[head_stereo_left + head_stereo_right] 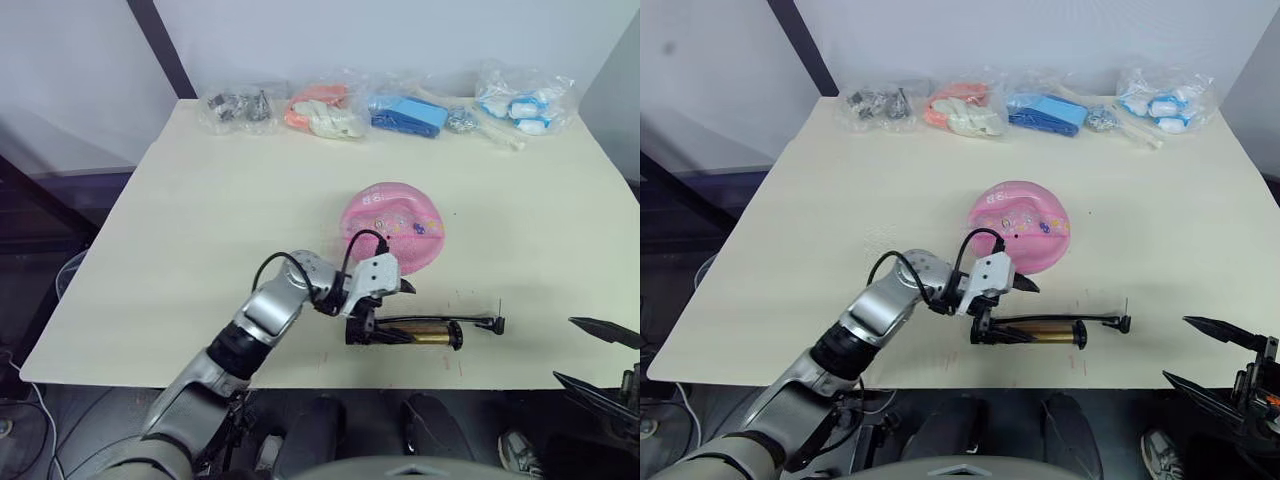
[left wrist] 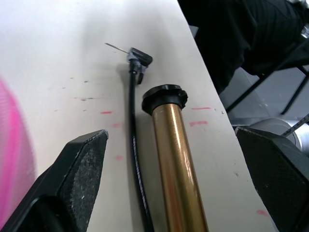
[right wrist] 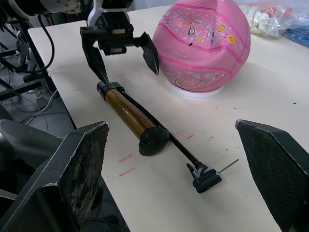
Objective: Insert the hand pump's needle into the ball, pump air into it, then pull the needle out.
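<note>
bags [image 1: 385, 110] along table [image 1: 200, 230] far edge, small items inside.

hand pump [image 2: 176, 159]: glossy gold-bronze metal barrel
ball [image 3: 205, 43]: smooth pink rubber
fingers [image 3: 79, 164]: rough matt black pads
table [image 1: 220, 200]: matt, smooth

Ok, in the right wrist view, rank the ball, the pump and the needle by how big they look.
1. The ball, largest.
2. The hand pump, slimmer, though nearer the camera.
3. The needle, by far the smallest.
</note>
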Robot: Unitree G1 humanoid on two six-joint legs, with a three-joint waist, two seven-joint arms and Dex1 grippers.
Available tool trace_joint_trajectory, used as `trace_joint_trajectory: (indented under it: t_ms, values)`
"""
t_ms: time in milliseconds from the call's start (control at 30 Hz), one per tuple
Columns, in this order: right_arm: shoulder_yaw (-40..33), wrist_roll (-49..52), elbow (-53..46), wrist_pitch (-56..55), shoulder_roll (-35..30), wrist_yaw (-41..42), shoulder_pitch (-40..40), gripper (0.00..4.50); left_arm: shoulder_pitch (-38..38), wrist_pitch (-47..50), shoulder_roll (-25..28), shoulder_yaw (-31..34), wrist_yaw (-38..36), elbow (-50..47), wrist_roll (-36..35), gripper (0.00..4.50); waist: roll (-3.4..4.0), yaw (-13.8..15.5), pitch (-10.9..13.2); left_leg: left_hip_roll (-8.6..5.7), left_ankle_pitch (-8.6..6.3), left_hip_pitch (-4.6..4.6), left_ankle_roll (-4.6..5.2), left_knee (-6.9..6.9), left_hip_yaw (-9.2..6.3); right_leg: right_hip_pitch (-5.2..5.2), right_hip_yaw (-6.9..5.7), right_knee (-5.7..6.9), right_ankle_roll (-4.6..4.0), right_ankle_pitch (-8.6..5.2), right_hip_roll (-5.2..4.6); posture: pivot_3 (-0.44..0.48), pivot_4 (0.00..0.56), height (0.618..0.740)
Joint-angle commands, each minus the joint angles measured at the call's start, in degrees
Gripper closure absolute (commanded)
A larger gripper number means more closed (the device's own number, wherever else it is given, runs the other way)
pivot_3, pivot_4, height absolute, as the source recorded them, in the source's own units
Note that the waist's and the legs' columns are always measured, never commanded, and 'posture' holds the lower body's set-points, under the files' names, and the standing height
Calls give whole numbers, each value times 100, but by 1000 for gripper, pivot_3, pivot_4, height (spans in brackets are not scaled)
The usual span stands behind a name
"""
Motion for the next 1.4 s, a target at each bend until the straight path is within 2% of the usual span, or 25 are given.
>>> trace_joint_trajectory:
  t_ms: [33, 67, 100, 133, 167, 367, 967, 1400]
  values:
    - [-205, 52, -153, -169, 87, -17, 86, 0, -243, 89, -451, -68, 299, 321, 101, 540, -2, 12, 1, 0, 0, -1, 0, 0, -1, 0, -1, 0, 0, 0, 0, 0, 150, 740]
    - [-201, 47, -153, -181, 98, -17, 96, 0, -267, 84, -506, -85, 322, 378, 124, 691, -2, 13, 1, 0, 0, -1, 0, 1, -1, 1, -2, 0, 0, 0, 0, 0, 150, 740]
    - [-202, 48, -154, -192, 111, -23, 101, 0, -282, 80, -543, -92, 333, 416, 144, 1011, -2, 12, 1, 0, 0, -2, 0, 1, -1, 1, -2, 0, 1, 0, 0, 0, 150, 740]
    - [-203, 49, -156, -199, 118, -27, 103, 0, -296, -10, -558, -134, 351, 471, 223, 1564, -2, 7, 1, -1, 0, -2, 0, 1, 0, 1, -1, -1, 1, -1, -1, 0, 150, 740]
    - [-206, 51, -149, -201, 121, -30, 103, 0, -309, -12, -591, -168, 353, 511, 246, 1731, -2, 0, 1, -1, 0, -2, 0, 1, 0, 1, -1, -1, 1, -1, -1, 0, 150, 740]
    - [-181, 40, -62, -256, 124, -21, 77, 0, -422, -160, -810, -391, 397, 944, 471, 1731, -3, 14, 2, -1, 0, -1, 0, 2, -1, 2, -1, -1, 1, -1, -1, 0, 150, 740]
    - [-111, -23, 75, -377, 147, -37, -82, 0, -706, -421, -1481, -472, 914, 2056, 1021, 1731, -5, 25, 3, -5, 0, -1, 0, 3, -2, 5, -3, -1, 4, 0, -3, 0, 150, 740]
    - [-56, -297, 184, -345, 204, -420, -62, 0, -808, -515, -1665, -771, 863, 2621, 1522, 1731, -7, 23, 4, -5, 0, -1, 0, 2, -1, 5, -3, -1, 4, 0, -2, 0, 150, 740]
